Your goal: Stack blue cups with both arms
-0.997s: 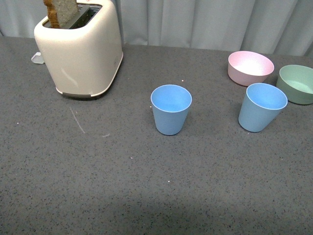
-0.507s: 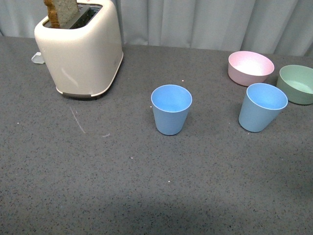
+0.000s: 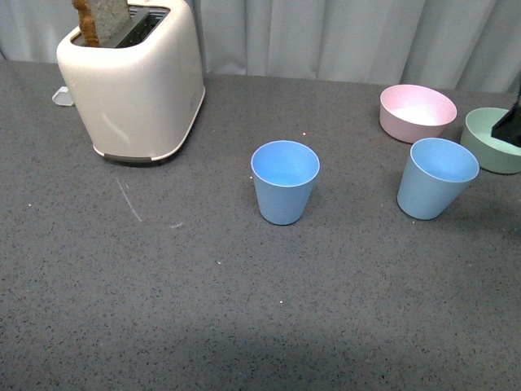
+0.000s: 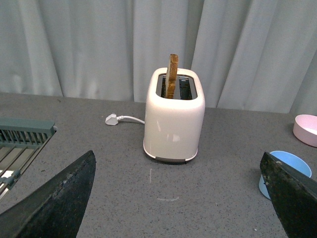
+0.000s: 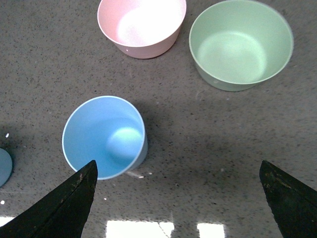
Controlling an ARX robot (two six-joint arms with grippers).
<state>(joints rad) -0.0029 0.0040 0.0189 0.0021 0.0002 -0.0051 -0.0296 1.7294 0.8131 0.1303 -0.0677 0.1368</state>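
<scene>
Two light blue cups stand upright and apart on the dark grey table: one in the middle (image 3: 285, 193), one to the right (image 3: 435, 179). My right gripper (image 5: 178, 166) hangs open above the table beside the right cup (image 5: 104, 136), nothing between its fingers; the middle cup's rim (image 5: 4, 166) shows at the edge of the right wrist view. A black piece of the right arm (image 3: 513, 122) shows at the front view's right edge. My left gripper (image 4: 177, 161) is open and empty, facing the toaster, with the middle cup (image 4: 285, 168) partly behind one finger.
A cream toaster (image 3: 134, 81) with a slice of toast stands at the back left, its plug (image 4: 113, 119) beside it. A pink bowl (image 3: 417, 112) and a green bowl (image 3: 492, 138) sit behind the right cup. A green wire rack (image 4: 25, 134) lies at the far left.
A black piece of the right arm has come into the front view at the right edge, over the green bowl. The cups and bowls have not moved.
</scene>
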